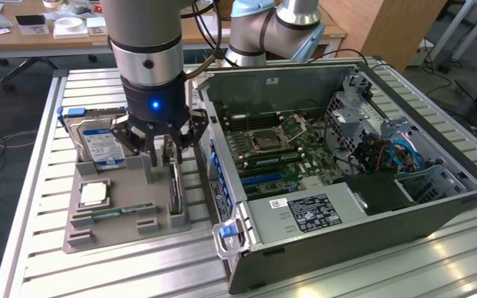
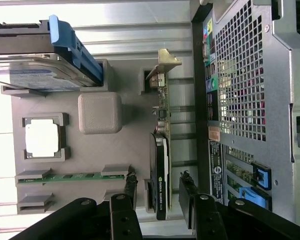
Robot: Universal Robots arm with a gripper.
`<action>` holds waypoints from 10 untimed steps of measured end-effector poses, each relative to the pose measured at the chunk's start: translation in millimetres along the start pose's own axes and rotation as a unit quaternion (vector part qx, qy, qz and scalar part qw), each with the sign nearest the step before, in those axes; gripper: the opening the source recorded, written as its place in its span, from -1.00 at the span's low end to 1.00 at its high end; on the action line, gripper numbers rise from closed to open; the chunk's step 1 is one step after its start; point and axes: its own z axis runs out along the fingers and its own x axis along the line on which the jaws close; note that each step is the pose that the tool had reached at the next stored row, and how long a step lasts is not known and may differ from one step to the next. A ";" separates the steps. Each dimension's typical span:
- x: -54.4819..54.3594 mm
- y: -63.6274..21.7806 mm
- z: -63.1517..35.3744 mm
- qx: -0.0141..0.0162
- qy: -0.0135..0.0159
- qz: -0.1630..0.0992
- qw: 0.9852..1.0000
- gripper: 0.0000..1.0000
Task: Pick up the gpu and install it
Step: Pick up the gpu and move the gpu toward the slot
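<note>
On the slatted table (image 1: 40, 264), spread fingers (image 2: 131, 192) flank the upright gpu (image 2: 160, 170) labelled NVIDIA Quadro in its grey tray (image 2: 90, 150).

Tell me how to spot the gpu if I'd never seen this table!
Find the big open computer case, then the grey tray beside it. The gpu stands on edge along the tray's side nearest the case. Unlike the blue-labelled hard drive and thin green memory stick, it has a black cover and a metal bracket at one end.
</note>
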 end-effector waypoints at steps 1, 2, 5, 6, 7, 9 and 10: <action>0.0 0.0 0.1 0.000 0.000 0.000 1.000 -0.05; 0.0 0.0 0.1 0.000 0.000 0.000 1.000 -0.05; 0.0 0.0 1.2 0.000 0.000 0.000 1.000 -0.05; 0.0 -0.1 1.9 0.000 0.000 0.000 1.000 -0.05; 0.0 -0.1 2.8 0.000 0.000 0.000 1.000 -0.05; 0.1 -0.2 4.6 0.000 0.000 0.000 1.000 -0.05; 0.1 -0.2 5.4 0.000 0.000 0.000 1.000 -0.05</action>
